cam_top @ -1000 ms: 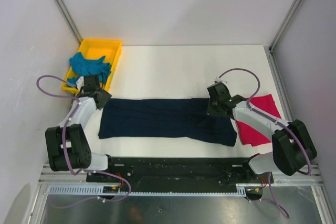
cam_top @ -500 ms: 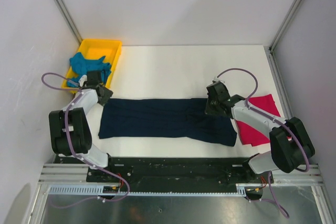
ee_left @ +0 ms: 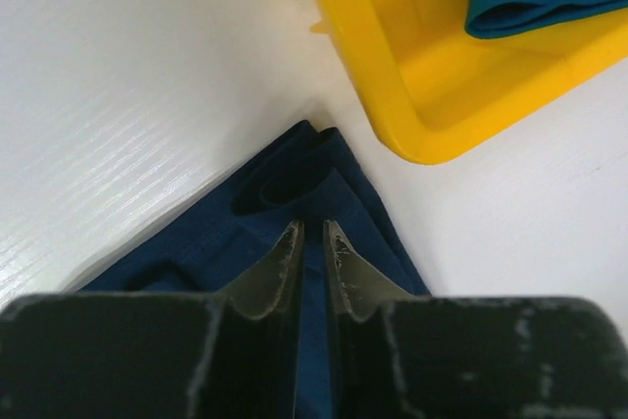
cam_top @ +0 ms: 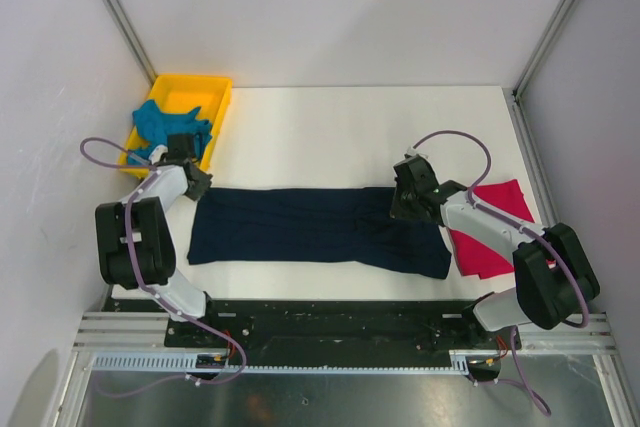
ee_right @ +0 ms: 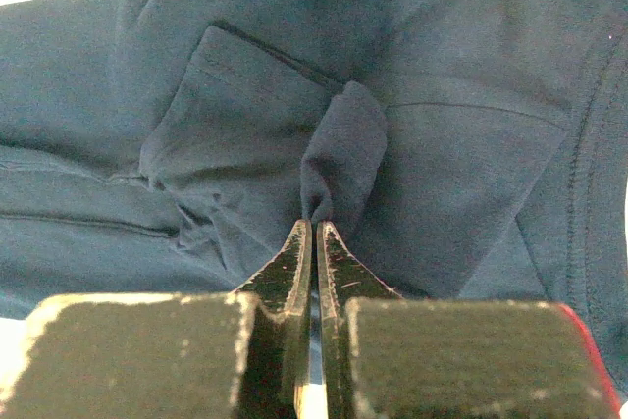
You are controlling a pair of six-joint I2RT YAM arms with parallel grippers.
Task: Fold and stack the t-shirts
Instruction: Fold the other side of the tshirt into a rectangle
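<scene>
The navy t-shirt (cam_top: 310, 227) lies as a long flat strip across the table near the arms. My left gripper (cam_top: 191, 182) sits at its far-left corner; in the left wrist view the jaws (ee_left: 312, 233) are nearly together, with navy cloth (ee_left: 196, 252) bunched between the tips. My right gripper (cam_top: 400, 205) is on the strip's right part, shut (ee_right: 314, 226) on a small raised pinch of navy cloth (ee_right: 339, 154). The crimson-pink t-shirt (cam_top: 495, 232) lies folded at the right, partly under the right arm. The teal t-shirt (cam_top: 170, 125) is heaped in the tray.
A yellow plastic tray (cam_top: 195, 87) stands at the back left, its corner (ee_left: 392, 76) just past the left gripper's tips. White table surface (cam_top: 360, 137) stretches beyond the navy strip. Grey walls and metal posts close in the sides.
The left gripper's jaws have narrowed over the navy shirt's far-left corner, and the left arm has swung slightly further from the base. The right gripper has stayed in place, holding its pinch.
</scene>
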